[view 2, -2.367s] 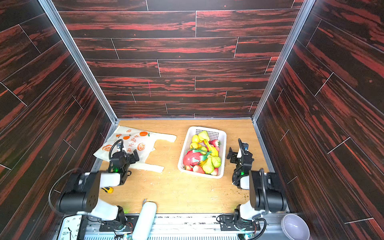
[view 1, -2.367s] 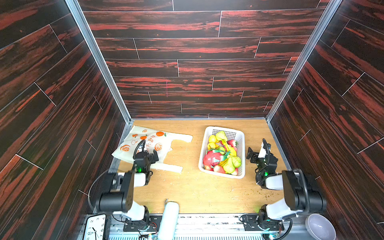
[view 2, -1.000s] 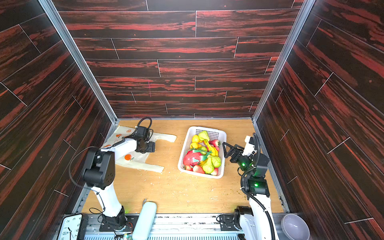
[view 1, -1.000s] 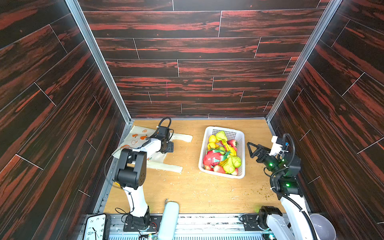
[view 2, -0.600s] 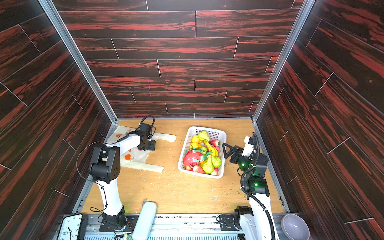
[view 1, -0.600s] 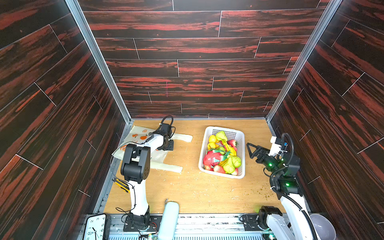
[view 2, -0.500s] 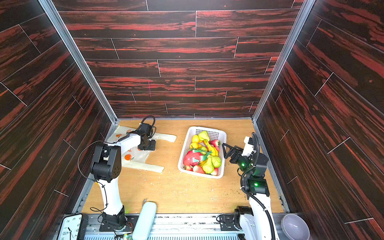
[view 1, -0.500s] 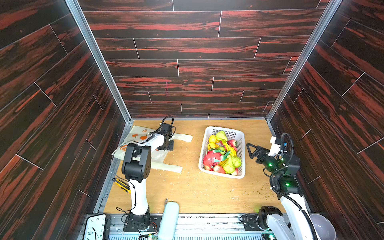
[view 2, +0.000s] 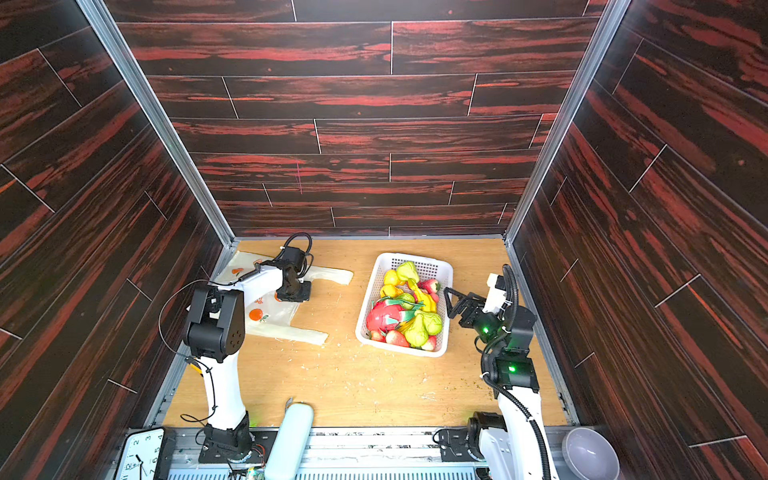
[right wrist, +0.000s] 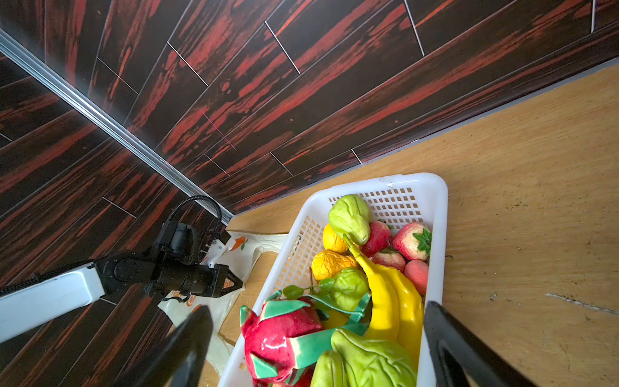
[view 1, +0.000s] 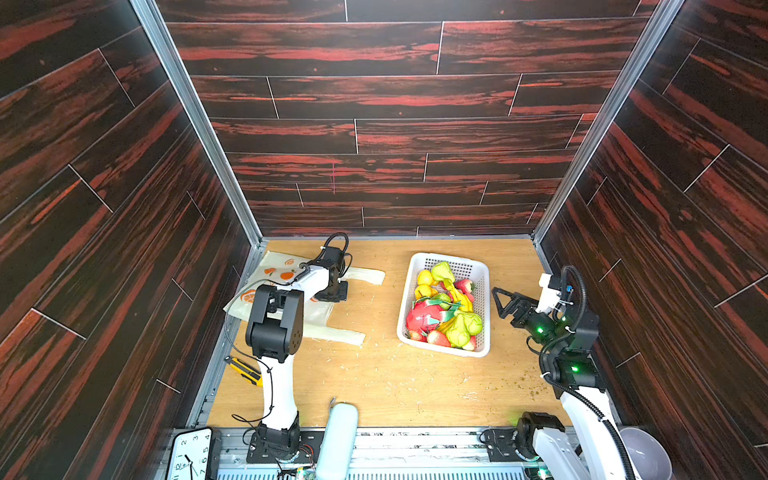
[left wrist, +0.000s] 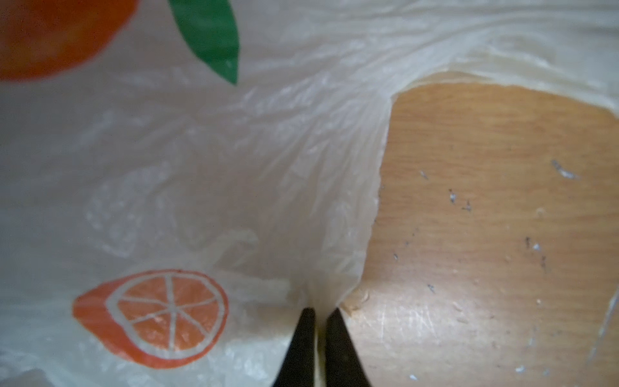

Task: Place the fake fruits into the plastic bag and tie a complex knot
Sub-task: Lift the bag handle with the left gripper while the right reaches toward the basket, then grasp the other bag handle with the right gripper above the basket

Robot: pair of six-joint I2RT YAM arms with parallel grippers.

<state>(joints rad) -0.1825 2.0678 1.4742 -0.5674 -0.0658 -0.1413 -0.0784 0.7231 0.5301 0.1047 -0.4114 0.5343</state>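
While fake fruits (view 1: 442,307) are sitting in the basket (view 1: 485,274), left hand (left wrist: 320,313) pinching the plastic bag (left wrist: 201,167), right hand (view 1: 498,302) hanging spread.

Dark plank booth is closing round a pale wood bench on three sides.
Back wall (view 1: 395,124), left wall (view 1: 83,208) and right wall (view 1: 685,208) are showing black boards streaked red, with thin pale seams; silver metal posts (view 1: 197,124) are running up both rear corners. Light oak tabletop (view 1: 395,386) is carrying scuffs and pale crumbs. Even light is glossing the panels. A metal rail (view 1: 415,446) is lying along the near edge, a white clock (view 1: 191,453) sitting at its left end, a grey bowl (view 1: 644,453) at its right.
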